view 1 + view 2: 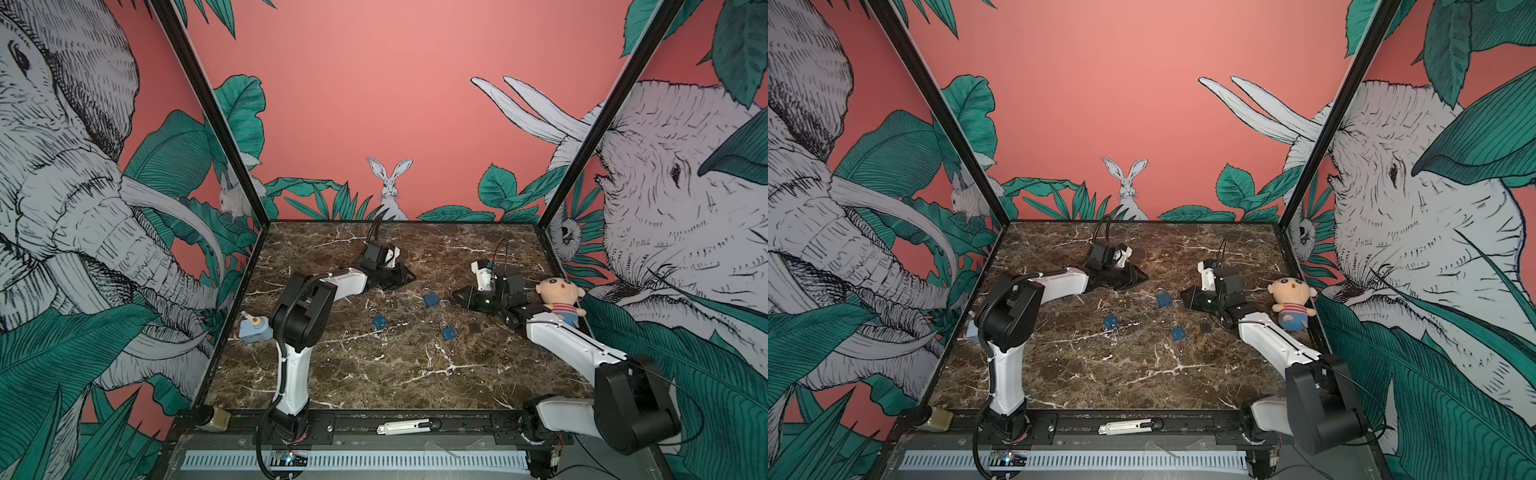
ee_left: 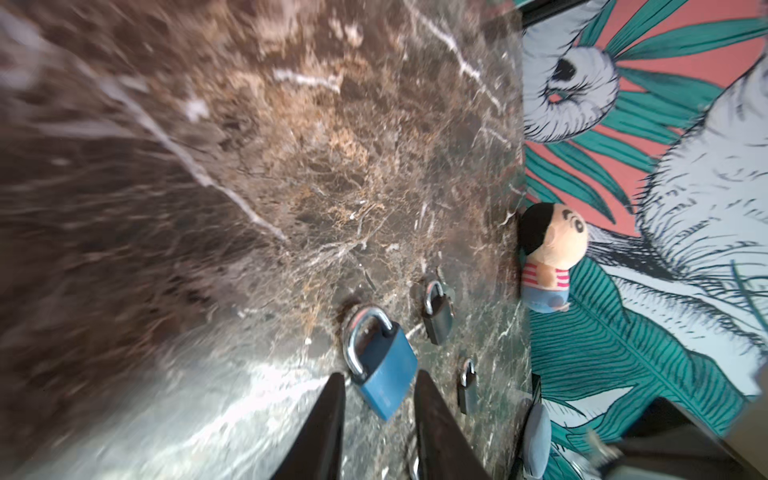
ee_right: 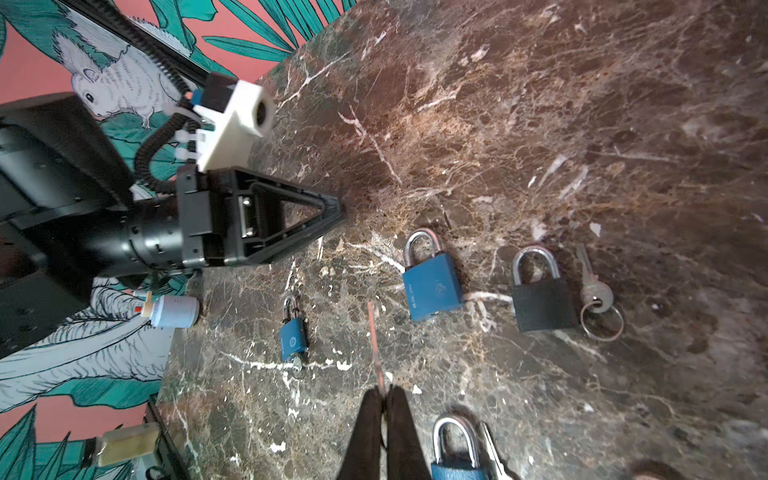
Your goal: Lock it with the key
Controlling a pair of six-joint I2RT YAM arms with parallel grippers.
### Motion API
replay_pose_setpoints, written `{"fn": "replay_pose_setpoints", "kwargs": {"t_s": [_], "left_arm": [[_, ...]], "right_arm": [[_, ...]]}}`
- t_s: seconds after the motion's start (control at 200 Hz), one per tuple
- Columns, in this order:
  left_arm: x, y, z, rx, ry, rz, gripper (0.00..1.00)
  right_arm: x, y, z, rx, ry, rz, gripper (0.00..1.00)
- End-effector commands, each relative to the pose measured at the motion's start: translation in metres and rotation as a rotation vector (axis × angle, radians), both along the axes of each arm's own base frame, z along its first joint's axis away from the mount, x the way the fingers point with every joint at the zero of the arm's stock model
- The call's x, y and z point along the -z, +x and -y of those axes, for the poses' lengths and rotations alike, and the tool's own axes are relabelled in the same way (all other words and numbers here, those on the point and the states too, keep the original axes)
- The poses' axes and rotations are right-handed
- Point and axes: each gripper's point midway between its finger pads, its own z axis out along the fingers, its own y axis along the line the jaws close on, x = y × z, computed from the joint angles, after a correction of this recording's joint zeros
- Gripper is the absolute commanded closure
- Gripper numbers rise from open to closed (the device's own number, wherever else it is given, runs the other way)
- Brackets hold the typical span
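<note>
One small silvery flat metal key lies just beside the black padlock, centre-right; pressed-together right gripper, holding something thin, could shove both away; left gripper stands part-spread.

On the bench four padlocks lie in the middle: the far padlock, the left padlock, the near padlock and the right padlock, with the key just beside it. The far padlock lies between the left hand and the right hand. A doll sits at the right edge, a bottle at the left edge.
</note>
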Motion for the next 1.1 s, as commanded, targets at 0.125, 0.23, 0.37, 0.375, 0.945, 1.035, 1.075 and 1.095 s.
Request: {"fn": "replay_pose_setpoints", "kwargs": {"t_s": [0.125,0.23,0.37,0.375,0.945,1.035,1.075,1.095], "left_arm": [[-0.067,-0.015,-0.026,-0.028,-0.033,0.154,0.68],[-0.080,-0.026,-0.038,-0.030,-0.040,0.181,0.68],[-0.094,-0.042,-0.053,-0.037,-0.042,0.211,0.68],[-0.094,-0.043,-0.053,-0.037,-0.043,0.212,0.67],[-0.098,-0.059,-0.069,-0.057,-0.016,0.225,0.66],[-0.099,-0.059,-0.068,-0.057,-0.018,0.224,0.66],[-0.099,-0.059,-0.068,-0.056,-0.017,0.226,0.66],[-0.099,-0.059,-0.068,-0.057,-0.016,0.226,0.66]], "right_arm": [[0.013,0.029,-0.007,0.025,-0.073,0.040,1.00],[0.028,0.037,-0.010,0.029,-0.095,0.019,1.00],[0.037,0.049,-0.014,0.038,-0.114,0.016,1.00],[0.042,0.049,-0.014,0.037,-0.119,0.004,1.00],[0.086,0.067,-0.029,0.035,-0.129,-0.076,1.00],[0.089,0.066,-0.030,0.032,-0.132,-0.083,1.00],[0.090,0.066,-0.032,0.029,-0.129,-0.084,1.00],[0.090,0.066,-0.032,0.027,-0.129,-0.084,1.00]]}}
